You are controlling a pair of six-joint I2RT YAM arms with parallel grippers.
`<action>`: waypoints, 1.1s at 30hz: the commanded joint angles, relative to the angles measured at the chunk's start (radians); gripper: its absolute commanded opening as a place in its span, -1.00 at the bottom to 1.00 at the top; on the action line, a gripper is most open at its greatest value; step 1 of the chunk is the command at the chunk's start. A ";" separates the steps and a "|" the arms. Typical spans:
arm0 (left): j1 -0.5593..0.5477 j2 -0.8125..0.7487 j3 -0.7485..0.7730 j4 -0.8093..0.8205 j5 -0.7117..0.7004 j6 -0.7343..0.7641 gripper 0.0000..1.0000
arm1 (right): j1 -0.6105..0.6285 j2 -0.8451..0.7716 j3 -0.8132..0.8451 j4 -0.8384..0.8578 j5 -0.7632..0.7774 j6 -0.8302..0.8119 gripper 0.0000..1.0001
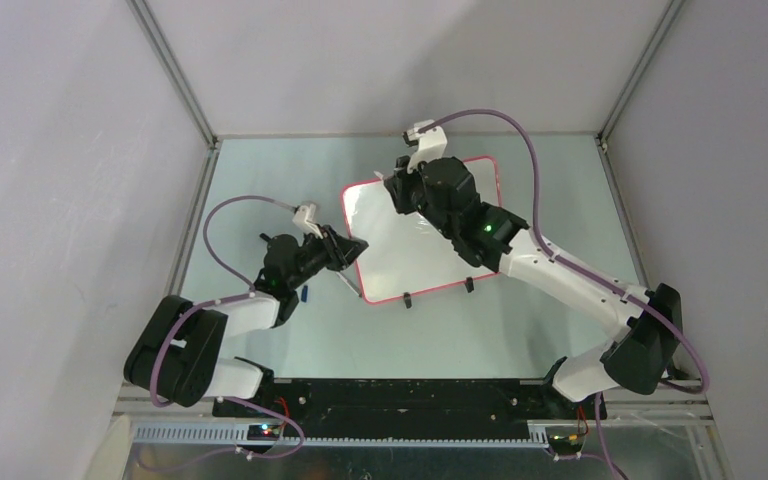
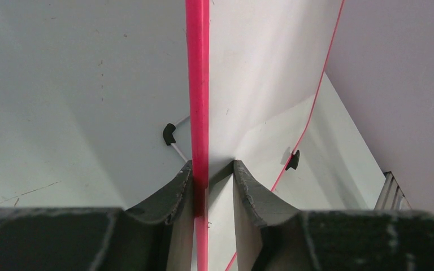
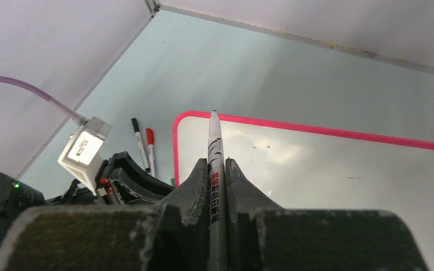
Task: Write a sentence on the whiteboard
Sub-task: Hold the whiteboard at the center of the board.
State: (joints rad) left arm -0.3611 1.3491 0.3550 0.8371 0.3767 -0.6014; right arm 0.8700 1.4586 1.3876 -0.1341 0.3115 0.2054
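Whiteboard (image 1: 400, 255) lay mid-surface, blank afaict. Left gripper (image 2: 212, 168) straddled its red frame, clamping it. Right gripper (image 3: 217, 164) pinched a marker (image 3: 214, 129) over the board. Pre-writing, I'd say; next: steady board, lower tip.

One whiteboard (image 1: 400, 265) is counted, with two black feet (image 1: 407, 299) on its near edge. Two arms (image 1: 560, 275) are counted, each ending in one gripper: the left gripper (image 2: 213, 169) and the right gripper (image 3: 217, 166). Three markers are counted in the right wrist view: one marker (image 3: 214, 135) is held between the right fingers, and two loose markers (image 3: 140, 141) lie side by side on the table (image 1: 560, 180). Two purple cables (image 3: 11, 82) are counted.
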 commanded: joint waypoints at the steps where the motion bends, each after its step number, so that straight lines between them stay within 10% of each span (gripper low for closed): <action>1: -0.010 0.004 0.048 -0.038 -0.024 0.050 -0.54 | 0.019 -0.005 -0.001 0.066 0.020 -0.001 -1.00; 13: -0.010 0.009 0.069 -0.084 -0.024 0.060 -0.78 | 0.024 0.036 0.010 0.044 0.023 -0.018 -1.00; 33: -0.011 -0.043 0.073 -0.153 -0.064 0.097 -0.18 | 0.088 0.170 0.116 -0.016 0.084 -0.051 -1.00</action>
State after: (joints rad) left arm -0.3676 1.3399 0.4061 0.7185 0.3519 -0.5579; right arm 0.9531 1.6241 1.4464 -0.1635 0.3599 0.1703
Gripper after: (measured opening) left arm 0.391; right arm 0.140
